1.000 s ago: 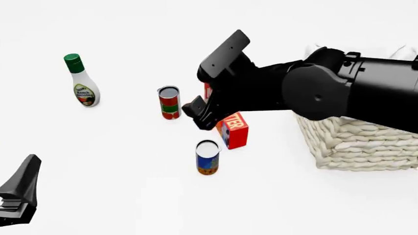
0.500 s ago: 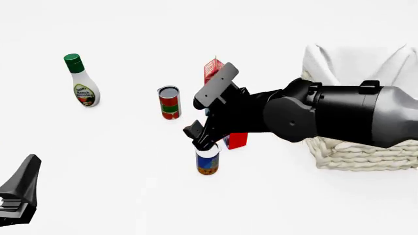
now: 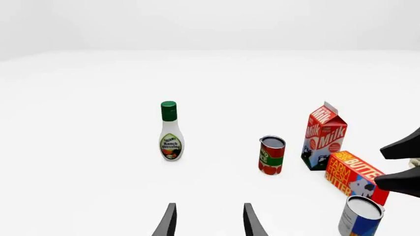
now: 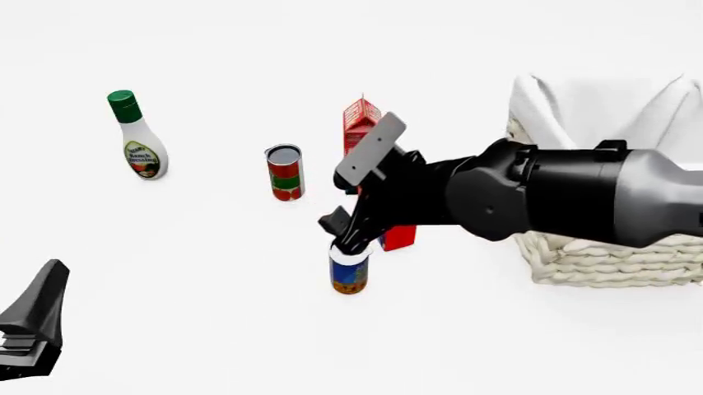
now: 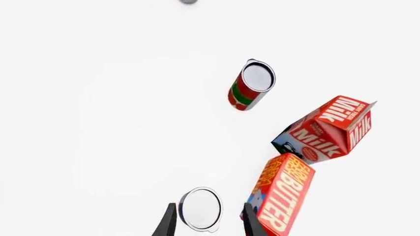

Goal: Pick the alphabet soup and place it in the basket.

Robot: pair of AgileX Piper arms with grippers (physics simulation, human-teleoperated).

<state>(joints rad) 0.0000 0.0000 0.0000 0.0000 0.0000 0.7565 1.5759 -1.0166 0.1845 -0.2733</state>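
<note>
**Right gripper over the soup can**

I see the right gripper (image 4: 349, 241) just above the alphabet soup (image 4: 349, 271), jaws spread to either side of its lid, nothing grasped. The can stands upright just near of the butter box (image 5: 281, 196). The basket (image 4: 598, 247) sits far right. Left gripper (image 3: 207, 222) hangs released, near left

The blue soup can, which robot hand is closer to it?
The right. The right gripper hangs just over the alphabet soup, fingers open on either side of its lid. The left gripper sits far away at the table's near left corner.
</note>
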